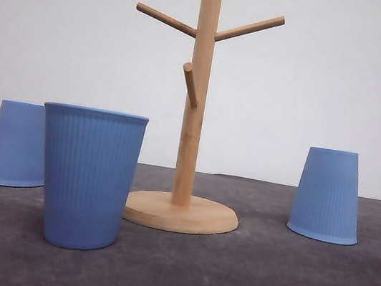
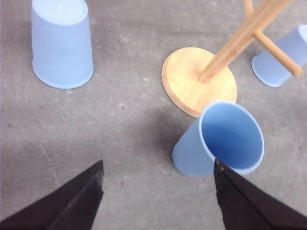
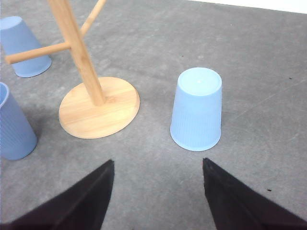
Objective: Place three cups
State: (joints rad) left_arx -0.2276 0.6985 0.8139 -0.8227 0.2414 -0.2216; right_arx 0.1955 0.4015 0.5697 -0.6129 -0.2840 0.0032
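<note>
From the front, a wooden rack [image 1: 193,114] is standing mid-counter [image 1: 262,285]; an upright cup [image 1: 87,176] is sitting left of its base, nearer the camera, with upturned cups far left [image 1: 16,144] and right [image 1: 327,195].

At the left wrist, the left pincer [image 2: 158,179] is hanging apart and empty, one finger beside the upright cup's rim.

At the right wrist, the right pincer [image 3: 158,172] is spreading empty before the right cup, open counter around it.

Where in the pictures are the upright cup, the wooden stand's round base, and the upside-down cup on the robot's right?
Upright cup [image 1: 88,178], front view, ribbed side wall.
Wooden stand's base [image 1: 200,217], front view, top of the disc.
Right upside-down cup [image 3: 196,115], right wrist view, side wall.
</note>
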